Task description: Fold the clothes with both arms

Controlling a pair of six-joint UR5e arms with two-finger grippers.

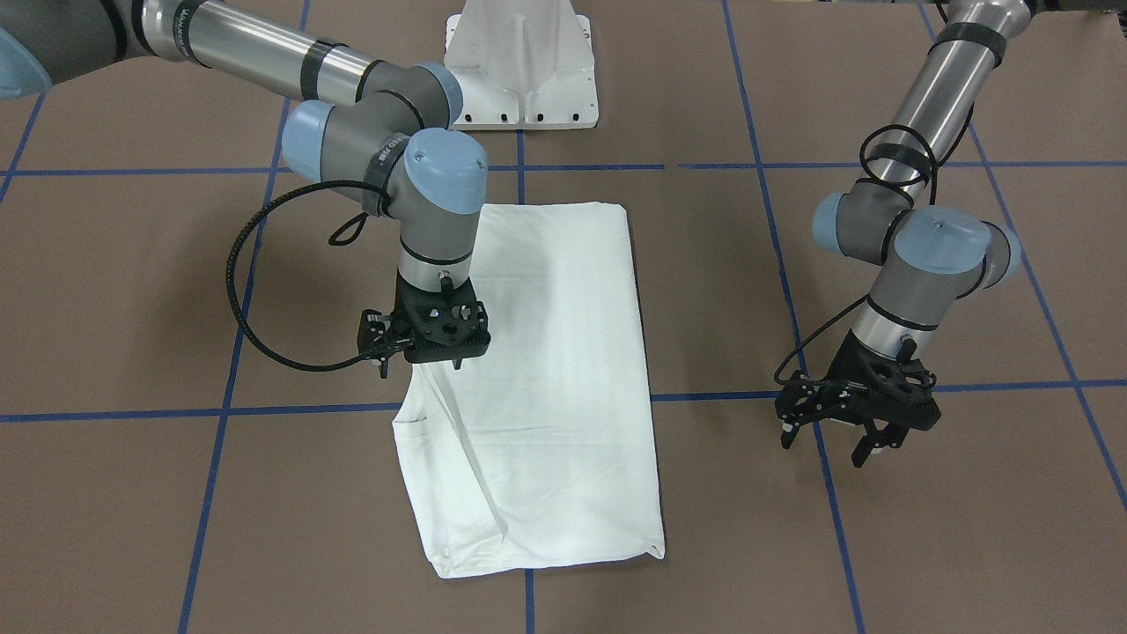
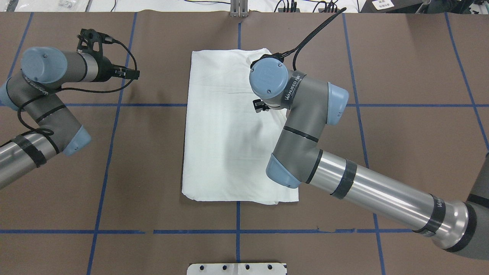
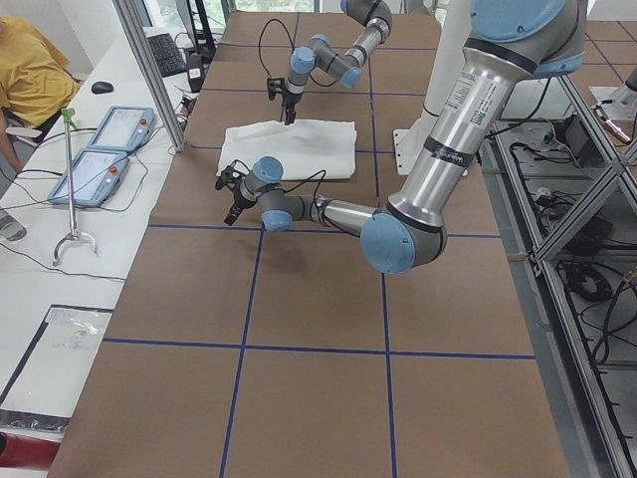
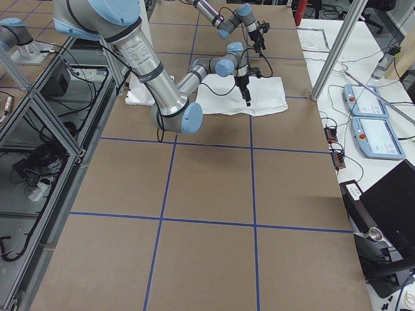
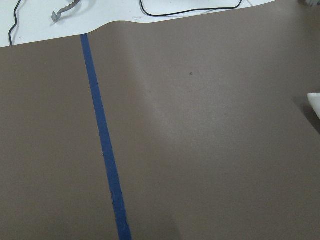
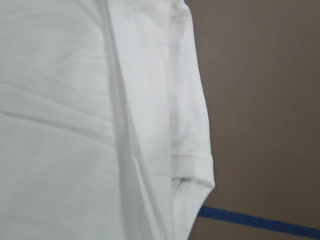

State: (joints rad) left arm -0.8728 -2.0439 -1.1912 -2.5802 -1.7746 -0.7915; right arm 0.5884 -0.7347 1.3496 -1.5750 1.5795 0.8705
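Spotter: Shirt [image 1: 546, 379] first, on the front-facing camera. It lies flat on the worktop [image 1: 924, 546] as a long white rectangle, long axis running from the robot's base straight out toward your side.

Caller: And the hands?

Spotter: The right hand [image 1: 421, 364] hangs over the long edge on the robot's right, past the middle toward your end. Its two tips look spread, with nothing pinched that I can make out. The left hand [image 1: 823, 447] is spread wide over bare worktop, well apart from the other long edge.

Caller: Overhead?

Spotter: It agrees. The right wrist covers its own hand above the cloth, and the left hand sits off to the left, level with the shirt's far stretch.

Caller: Side cameras?

Spotter: From the left end, the near hand is off the cloth. From the right end, the near hand points down onto it. Fingers are too small to read in either.

Caller: Wrists?

Spotter: The left wrist shows brown worktop, a strip of blue tape [image 5: 102, 140] and a sliver of white at the right edge. The right wrist looks down on a sleeve cuff [image 6: 192, 167] at the shirt's edge.

Caller: So what does your next move hang on?

Spotter: I'd judge a fold across that long axis. You'd want both hands at one short end. The right is far nearer the cloth, and the left must cross open worktop.
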